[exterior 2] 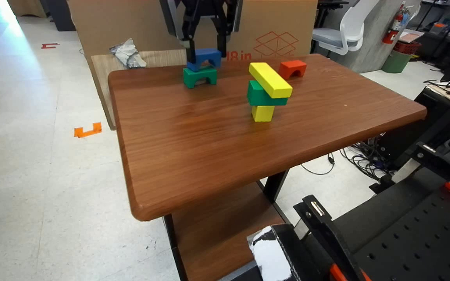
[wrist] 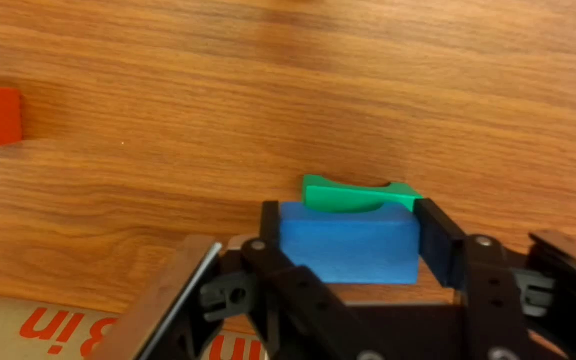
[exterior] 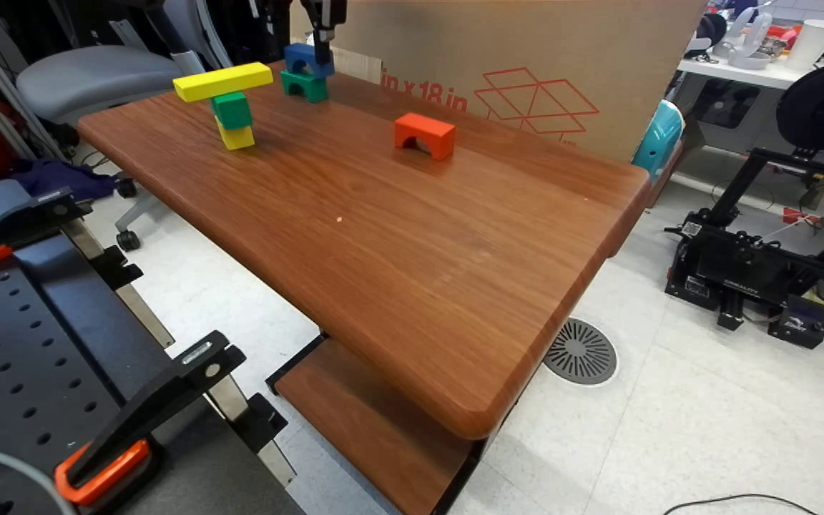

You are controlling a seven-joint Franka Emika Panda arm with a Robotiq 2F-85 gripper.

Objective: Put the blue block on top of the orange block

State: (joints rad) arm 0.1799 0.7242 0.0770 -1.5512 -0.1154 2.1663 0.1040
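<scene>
Around and below, a pale floor (exterior 2: 33, 195). In the middle, in both exterior views, a brown wooden surface (exterior: 412, 272) with rounded corners, and beneath it a lower shelf (exterior: 376, 429) of similar colour. Beyond the far edge, a large cardboard (exterior: 562, 43) with red print; in the wrist view, a part of this print at the lower left, upside down. At the upper left of an exterior view, a grey chair (exterior: 97, 79).

Over the surface, the black end effector (exterior 2: 206, 54), pointing downward. Narrowed upon the blue block (wrist: 358, 245), with a finger (wrist: 438, 245) touching at each end, as shown clearly in the wrist view; therefore holding it.

To the side, on the surface, a small tower: on top a yellow bar (exterior: 223, 81), lying across a green block (exterior: 232, 111), and lowest a yellow block (exterior: 237, 137).

Then the orange block (exterior: 424, 129), low and bridge-like, standing with its legs on the surface, well apart from the blue block; in the wrist view, cut by the left edge.

Of similar size, the blue block, also bridge-like, legs downward, over a green bridge-like block (exterior: 316, 89) and a little offset from it; cannot tell surely whether touching it or held slightly higher.

Smallest of all, a pale speck (exterior: 339, 219) on the surface.
</scene>
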